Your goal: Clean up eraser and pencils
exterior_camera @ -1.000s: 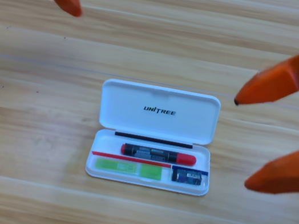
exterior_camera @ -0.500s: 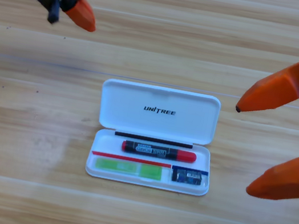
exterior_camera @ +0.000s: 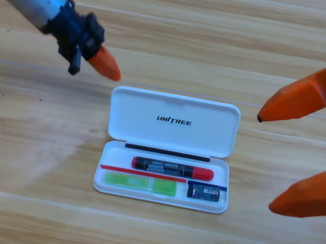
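The white case (exterior_camera: 168, 149) lies open in the middle of the desk (exterior_camera: 11, 196), its lid folded back and flat. All three task things sit in its tray. The black pencil with red ends (exterior_camera: 172, 168) lies lengthwise in the upper slot. Below it, the pale green pencil (exterior_camera: 139, 183) fills the lower left slot, and the eraser (exterior_camera: 204, 193) (small, dark, with a pale label) sits in the lower right compartment, just beside the green pencil's end.

The left gripper (exterior_camera: 103, 64) hangs just off the lid's upper left corner, near it but not touching, its tip aimed down toward the case. Only one orange finger shows from here, so I cannot tell whether its fingers are spread or pressed together.

The right gripper (exterior_camera: 264, 162) waits at the right edge, well apart from the case, fingers (exterior_camera: 300, 99) spread wide and empty, with the case lying to the left of their tips.
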Controlling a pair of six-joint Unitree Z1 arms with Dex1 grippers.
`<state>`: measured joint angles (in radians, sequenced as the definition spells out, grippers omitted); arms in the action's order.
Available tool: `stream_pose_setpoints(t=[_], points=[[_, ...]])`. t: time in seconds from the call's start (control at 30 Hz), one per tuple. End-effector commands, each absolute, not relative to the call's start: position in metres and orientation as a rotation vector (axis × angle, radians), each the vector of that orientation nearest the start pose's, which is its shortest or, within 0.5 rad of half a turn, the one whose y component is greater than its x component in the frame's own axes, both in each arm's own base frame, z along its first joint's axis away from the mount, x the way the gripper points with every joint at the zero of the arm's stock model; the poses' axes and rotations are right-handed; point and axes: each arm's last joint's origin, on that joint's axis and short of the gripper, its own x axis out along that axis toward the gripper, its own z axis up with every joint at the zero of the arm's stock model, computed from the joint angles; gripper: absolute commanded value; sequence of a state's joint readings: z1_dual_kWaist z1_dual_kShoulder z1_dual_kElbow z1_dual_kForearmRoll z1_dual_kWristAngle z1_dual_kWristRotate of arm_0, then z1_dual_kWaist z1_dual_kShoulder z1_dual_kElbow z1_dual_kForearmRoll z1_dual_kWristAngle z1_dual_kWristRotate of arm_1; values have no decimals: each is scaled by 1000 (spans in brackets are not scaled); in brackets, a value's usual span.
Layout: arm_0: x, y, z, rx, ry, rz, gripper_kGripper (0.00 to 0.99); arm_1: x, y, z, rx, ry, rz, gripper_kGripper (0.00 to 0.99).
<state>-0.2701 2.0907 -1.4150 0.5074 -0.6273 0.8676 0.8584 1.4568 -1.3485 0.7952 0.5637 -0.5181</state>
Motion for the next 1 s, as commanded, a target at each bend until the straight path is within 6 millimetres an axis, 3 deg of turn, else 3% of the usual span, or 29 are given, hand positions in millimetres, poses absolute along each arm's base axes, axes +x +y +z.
stream_pose_setpoints(t=[0.03, 0.43, 1.0], points=[[394, -159, 170, 439, 885, -1319, 0, 140, 193, 399, -518, 592, 1524, 983], [382, -188, 163, 409, 945, -1432, 0, 140, 194, 400, -511, 596, 1520, 983], [358, -206, 186, 436, 931, -1503, 0, 141, 195, 399, -505, 605, 1517, 983]])
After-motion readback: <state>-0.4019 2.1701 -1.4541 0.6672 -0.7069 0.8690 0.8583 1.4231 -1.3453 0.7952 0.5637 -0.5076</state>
